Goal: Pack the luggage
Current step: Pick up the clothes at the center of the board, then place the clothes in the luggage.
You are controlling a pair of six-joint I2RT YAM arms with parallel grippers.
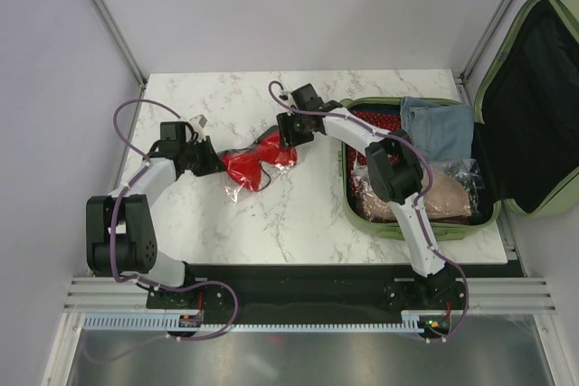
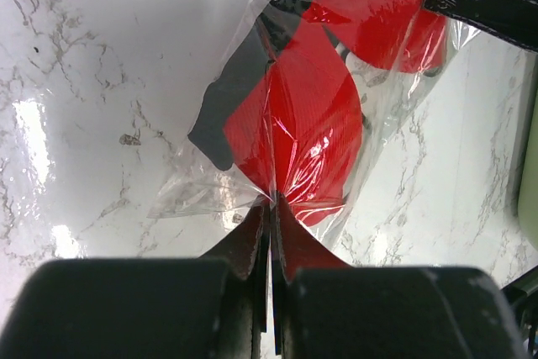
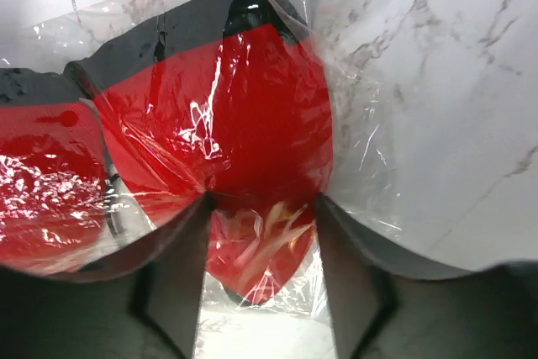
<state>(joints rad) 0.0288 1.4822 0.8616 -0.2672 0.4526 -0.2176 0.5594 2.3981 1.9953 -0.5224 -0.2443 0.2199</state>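
A red and black item in a clear plastic bag (image 1: pixel 253 167) lies on the marble table left of the luggage (image 1: pixel 416 230), a sage-green suitcase lying open with its black-lined lid (image 1: pixel 534 97) raised at the right. My left gripper (image 1: pixel 213 164) is shut on the bag's left edge; in the left wrist view its jaws (image 2: pixel 273 203) pinch the plastic just below the red item (image 2: pixel 303 124). My right gripper (image 1: pixel 288 137) is closing on the bag's right end; in the right wrist view (image 3: pixel 262 208) its fingers are on both sides of the red item (image 3: pixel 235 107).
The suitcase holds folded blue jeans (image 1: pixel 439 128), a red dotted thing (image 1: pixel 375 119) and a brownish bagged item (image 1: pixel 434 198). My right arm reaches leftward over the suitcase's left rim. White walls close the table at the back and left.
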